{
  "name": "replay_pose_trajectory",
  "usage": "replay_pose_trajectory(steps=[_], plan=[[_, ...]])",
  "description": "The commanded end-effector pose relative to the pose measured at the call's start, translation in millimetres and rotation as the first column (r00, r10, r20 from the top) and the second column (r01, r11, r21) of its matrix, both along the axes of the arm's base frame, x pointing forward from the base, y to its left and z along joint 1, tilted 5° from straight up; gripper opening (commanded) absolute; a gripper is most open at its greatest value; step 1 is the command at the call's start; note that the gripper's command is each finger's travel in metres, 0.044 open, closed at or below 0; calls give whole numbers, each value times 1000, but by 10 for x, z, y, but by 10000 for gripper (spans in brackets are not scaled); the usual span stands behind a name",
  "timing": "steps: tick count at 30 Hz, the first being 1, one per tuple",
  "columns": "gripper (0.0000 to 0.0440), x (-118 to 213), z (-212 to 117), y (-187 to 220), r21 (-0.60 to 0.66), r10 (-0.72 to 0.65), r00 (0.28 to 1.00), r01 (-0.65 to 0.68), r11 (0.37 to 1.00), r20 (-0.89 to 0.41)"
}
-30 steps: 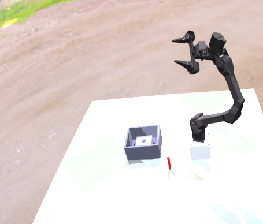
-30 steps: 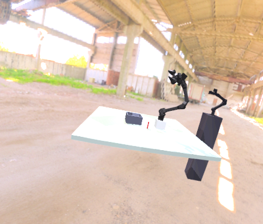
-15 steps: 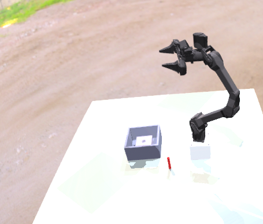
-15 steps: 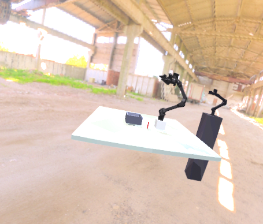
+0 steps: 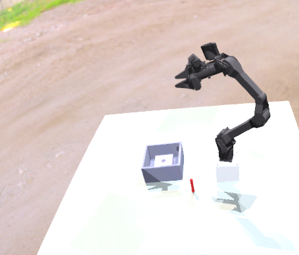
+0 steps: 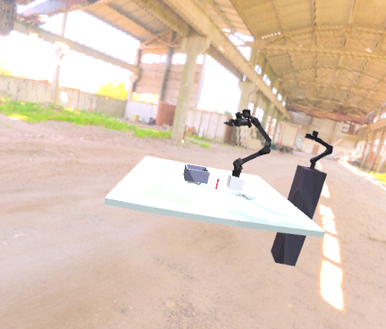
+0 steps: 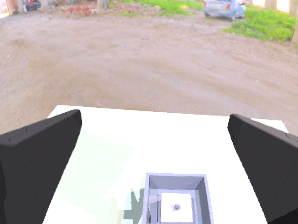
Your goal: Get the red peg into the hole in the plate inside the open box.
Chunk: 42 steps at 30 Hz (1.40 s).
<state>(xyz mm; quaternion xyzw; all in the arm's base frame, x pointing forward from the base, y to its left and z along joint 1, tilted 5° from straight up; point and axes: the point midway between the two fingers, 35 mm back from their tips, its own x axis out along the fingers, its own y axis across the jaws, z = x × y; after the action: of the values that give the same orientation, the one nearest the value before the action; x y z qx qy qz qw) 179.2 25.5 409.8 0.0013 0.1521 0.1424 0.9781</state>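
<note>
The red peg (image 5: 192, 185) (image 6: 217, 184) stands upright on the table, between the box and the arm's white base block; it is not in the wrist view. The open grey box (image 5: 163, 174) (image 6: 196, 175) (image 7: 209, 200) stands beside it. The white plate (image 5: 159, 161) (image 7: 168, 214) with its round hole lies at the bottom of the box, and no peg shows in the hole. My gripper (image 5: 175, 82) (image 6: 226, 123) (image 7: 156, 119) is open and empty, high above the table. It points outward past the box, which shows low between the fingers in the wrist view.
The white base block (image 5: 227, 173) (image 6: 235, 183) carries the arm on the white table (image 5: 111, 223) (image 6: 165, 203) (image 7: 115, 120). The box walls rise around the plate. A second arm stands on a dark pillar (image 6: 306, 191) behind the table in the exterior view.
</note>
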Motion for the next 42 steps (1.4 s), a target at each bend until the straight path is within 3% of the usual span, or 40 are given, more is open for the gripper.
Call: replay_pose_trajectory(steps=[1,11,20,31,42], plan=[[440,77,-160,-38,49,-20,996,24,999,-84],[440,201,-737,-91,179,-67,923,144,973,-378],[440,207,-1243,-68,223,-85,776,283,933,-625],[440,99,-1811,32,153,-110,498,457,876,-860],[440,-86,-2316,182,-72,-200,156,588,806,-967]])
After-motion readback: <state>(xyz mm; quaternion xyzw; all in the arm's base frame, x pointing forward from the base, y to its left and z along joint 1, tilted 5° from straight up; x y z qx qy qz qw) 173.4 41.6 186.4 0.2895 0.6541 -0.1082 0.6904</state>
